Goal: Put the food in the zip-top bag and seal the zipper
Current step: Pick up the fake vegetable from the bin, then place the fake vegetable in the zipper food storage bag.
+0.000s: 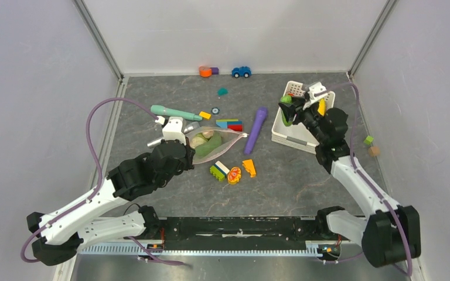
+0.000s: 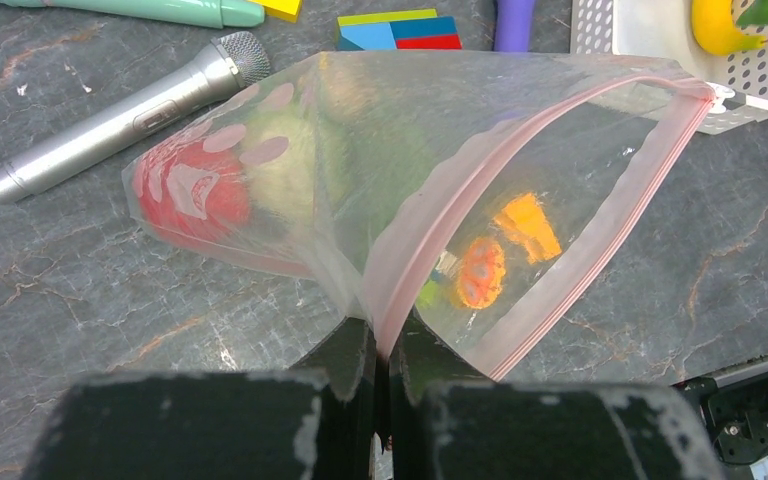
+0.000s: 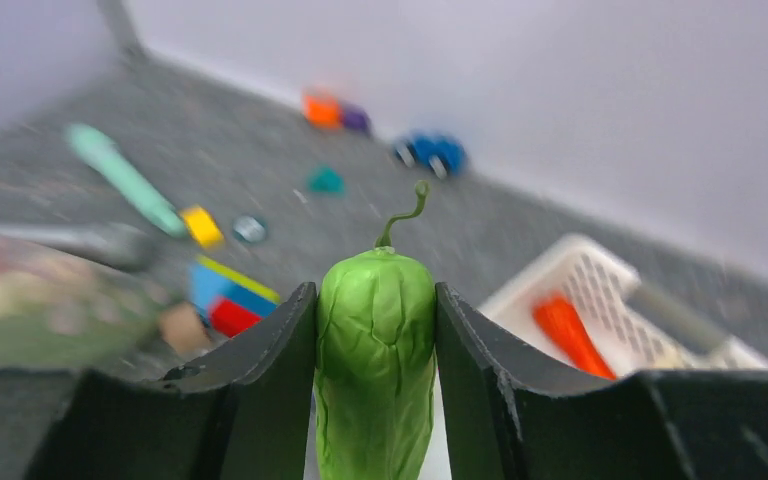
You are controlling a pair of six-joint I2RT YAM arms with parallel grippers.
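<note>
The right gripper is closed on the green pepper, above the white basket. The left gripper pinches the zip-top bag at its zipper, and the mouth gapes open. I judge this the loading step. Next, the pepper must travel into that mouth.

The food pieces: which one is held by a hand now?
The green pepper, clamped in the right hand. The tomato lies in the zip-top bag; the carrot and the banana lie in the white basket.

Grey tbl, white basket, purple stick, teal stick, blocks, toy car, mic
</note>
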